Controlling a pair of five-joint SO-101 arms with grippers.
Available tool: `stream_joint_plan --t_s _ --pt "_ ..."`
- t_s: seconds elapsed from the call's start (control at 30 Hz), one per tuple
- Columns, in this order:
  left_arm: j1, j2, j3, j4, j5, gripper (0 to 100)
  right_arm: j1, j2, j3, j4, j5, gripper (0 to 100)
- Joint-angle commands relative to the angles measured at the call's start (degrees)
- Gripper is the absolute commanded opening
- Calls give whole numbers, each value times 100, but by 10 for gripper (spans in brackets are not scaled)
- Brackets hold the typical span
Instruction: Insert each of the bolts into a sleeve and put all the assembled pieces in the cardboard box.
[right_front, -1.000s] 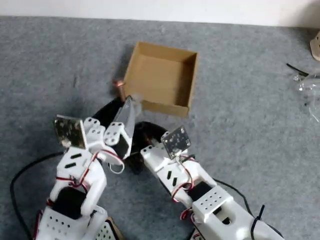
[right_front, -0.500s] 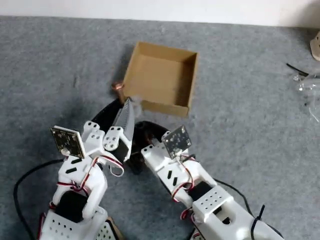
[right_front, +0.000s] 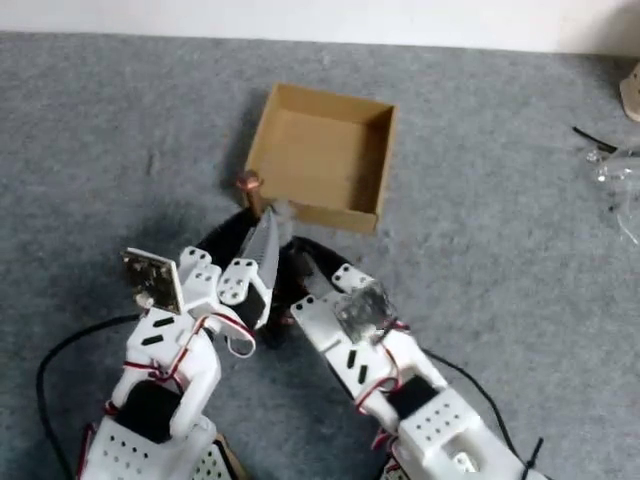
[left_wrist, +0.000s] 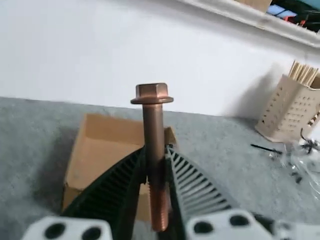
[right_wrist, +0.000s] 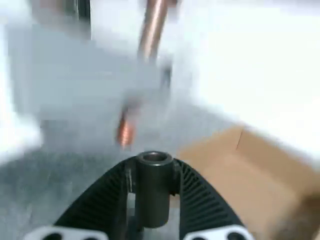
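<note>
The left gripper is clamped on a copper bolt held head-up, the right gripper is clamped on a dark sleeve near the bolt's tip, and the cardboard box sits just beyond both, upper centre on grey carpet.

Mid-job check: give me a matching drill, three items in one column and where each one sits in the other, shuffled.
Things:
1. bolt
2. sleeve
3. cardboard box

Places:
a. resting open on the grey carpet
b. clamped between the fingers of the left gripper
c. clamped between the fingers of the right gripper

Pairs: 1-b, 2-c, 3-a
</note>
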Motion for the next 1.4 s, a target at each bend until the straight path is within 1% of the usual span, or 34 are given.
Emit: stream_joint_plan --t_s 0.0,0.07,0.13,0.27,0.33,0.5,0.53,0.63,0.7,0.8,0.87,0.97,1.07,1.2,1.27,1.37 --pt "136 -110 -110 -193 35 6 84 -1358 831 -31 70 4" --pt "242 -101 -119 -193 35 6 84 -1938 1015 787 70 4" --pt "330 -101 -119 -193 35 6 -48 -2501 901 1587 70 4" --pt "295 -136 -242 -334 35 6 -180 -3451 840 2993 62 4" --pt "303 -145 -444 -325 53 6 -154 -3749 831 3380 62 4" --pt "338 -145 -637 -308 70 6 -180 -3644 831 3451 62 4" --pt "338 -154 -629 -211 70 6 -189 -3644 831 3451 62 4" --pt "400 -180 -769 466 44 6 -189 -3644 831 3512 62 4" --pt "523 -382 -1024 1064 35 6 -189 -3653 796 3873 62 4" --pt "514 -681 -1455 1873 18 6 -189 -3653 338 4479 53 4" --pt "426 -646 -1543 2163 -185 6 -180 -3662 145 4760 -132 4" --pt "426 -629 -1534 2382 -343 5 -198 -3688 22 4796 -492 4" --pt "479 -629 -1534 2365 -343 5 -382 -3705 31 4778 -501 4" --pt "892 -620 -1490 2347 -334 5 -444 -3714 31 4778 -501 4" --pt "910 -620 -1244 1925 -360 5 -444 -3714 31 4778 -501 4" --pt "708 -620 -576 835 -387 5 -435 -3714 31 4778 -422 4"
